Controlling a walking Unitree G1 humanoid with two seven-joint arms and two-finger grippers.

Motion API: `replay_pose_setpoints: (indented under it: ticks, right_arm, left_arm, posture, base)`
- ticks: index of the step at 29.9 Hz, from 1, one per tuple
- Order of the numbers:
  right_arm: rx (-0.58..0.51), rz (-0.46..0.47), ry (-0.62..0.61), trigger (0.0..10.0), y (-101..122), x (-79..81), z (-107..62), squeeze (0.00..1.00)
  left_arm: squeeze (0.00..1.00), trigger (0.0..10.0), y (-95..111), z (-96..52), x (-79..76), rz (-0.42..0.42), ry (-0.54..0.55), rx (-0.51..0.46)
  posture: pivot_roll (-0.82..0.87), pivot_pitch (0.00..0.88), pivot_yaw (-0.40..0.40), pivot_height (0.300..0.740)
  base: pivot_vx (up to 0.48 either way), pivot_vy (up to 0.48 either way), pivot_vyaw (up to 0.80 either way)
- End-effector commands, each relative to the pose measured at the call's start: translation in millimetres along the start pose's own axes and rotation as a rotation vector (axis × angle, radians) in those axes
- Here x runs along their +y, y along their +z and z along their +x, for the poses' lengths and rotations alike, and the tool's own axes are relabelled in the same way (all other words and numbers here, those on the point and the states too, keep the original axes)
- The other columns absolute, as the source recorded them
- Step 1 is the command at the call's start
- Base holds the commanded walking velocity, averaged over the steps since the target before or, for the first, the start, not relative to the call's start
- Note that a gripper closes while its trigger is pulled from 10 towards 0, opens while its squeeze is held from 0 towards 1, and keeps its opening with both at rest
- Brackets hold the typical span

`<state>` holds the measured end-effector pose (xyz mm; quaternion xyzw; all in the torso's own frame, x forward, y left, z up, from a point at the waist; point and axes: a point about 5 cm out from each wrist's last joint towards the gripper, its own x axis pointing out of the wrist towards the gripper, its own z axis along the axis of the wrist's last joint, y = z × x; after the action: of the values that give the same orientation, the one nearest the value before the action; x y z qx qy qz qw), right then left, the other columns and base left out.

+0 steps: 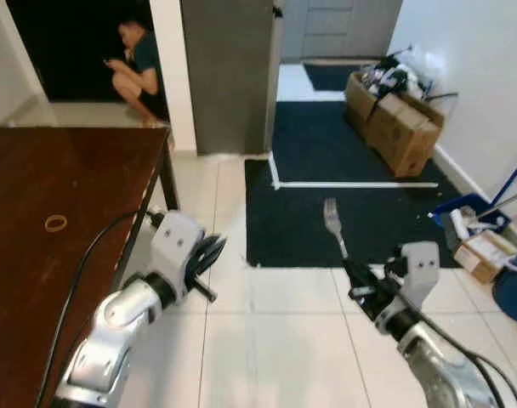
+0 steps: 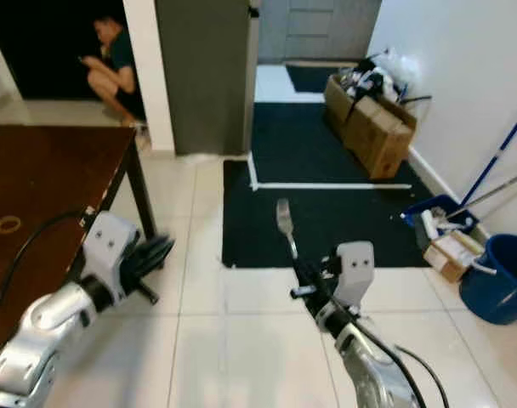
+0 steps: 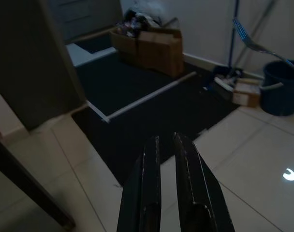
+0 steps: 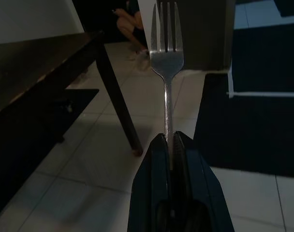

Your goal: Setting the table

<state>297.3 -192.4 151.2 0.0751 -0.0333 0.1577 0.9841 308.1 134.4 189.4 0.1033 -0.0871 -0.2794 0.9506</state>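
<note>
My right gripper (image 1: 358,274) is shut on the handle of a silver fork (image 1: 332,220), which points up and forward with its tines uppermost; the fork (image 4: 166,53) sticks straight out between the black fingers in the right wrist view. It hangs over the white tiled floor, right of the dark brown table (image 1: 37,170). My left gripper (image 1: 209,255) is held just off the table's right edge, with its fingers (image 3: 149,193) close together and nothing between them. A small ring (image 1: 55,223) lies on the tabletop.
A dark carpet (image 1: 326,170) with a white line lies ahead. Cardboard boxes (image 1: 394,119) stand against the right wall; a blue bucket (image 2: 495,280), mop handles and small boxes sit at the right. A person (image 1: 139,68) crouches in the far doorway beside a grey pillar (image 1: 229,68).
</note>
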Motion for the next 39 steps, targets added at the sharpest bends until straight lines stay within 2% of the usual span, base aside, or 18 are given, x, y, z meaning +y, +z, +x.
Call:
replay_pose_setpoints:
  ticks: [1,6,15,24,39]
  right_arm:
    - [0.006,0.004,0.003,10.0,-3,2.7,0.0,0.00]
    - [0.008,-0.017,-0.043,10.0,-3,-3.4,0.3,0.00]
    - [-0.020,0.002,-0.129,10.0,3,-16.2,1.2,0.00]
    - [-0.055,0.047,-0.130,10.0,10,-16.7,2.6,0.00]
    - [-0.063,0.055,-0.131,10.0,11,-16.6,3.3,0.00]
  left_arm:
    - [0.00,10.0,-5,-4.0,2.4,0.002,0.003,0.026]
    - [0.00,10.0,-6,-3.2,2.5,-0.002,0.012,0.040]
    - [0.00,10.0,-6,-2.5,2.2,-0.027,0.025,0.052]
    - [0.00,10.0,-6,-2.6,1.4,-0.034,0.033,0.063]
    - [0.00,10.0,-8,-3.0,-0.2,-0.033,0.040,0.090]
  posture:
    - [0.06,0.084,0.061,0.740]
    - [0.06,0.086,0.060,0.740]
    - [0.07,0.087,0.059,0.740]
    - [0.07,0.088,0.056,0.740]
    - [0.07,0.091,0.056,0.740]
  base:
    - [0.480,0.000,0.00]
    - [0.429,0.000,0.12]
    - [0.000,0.000,0.80]
    - [0.000,0.000,0.80]
    - [0.000,0.000,0.80]
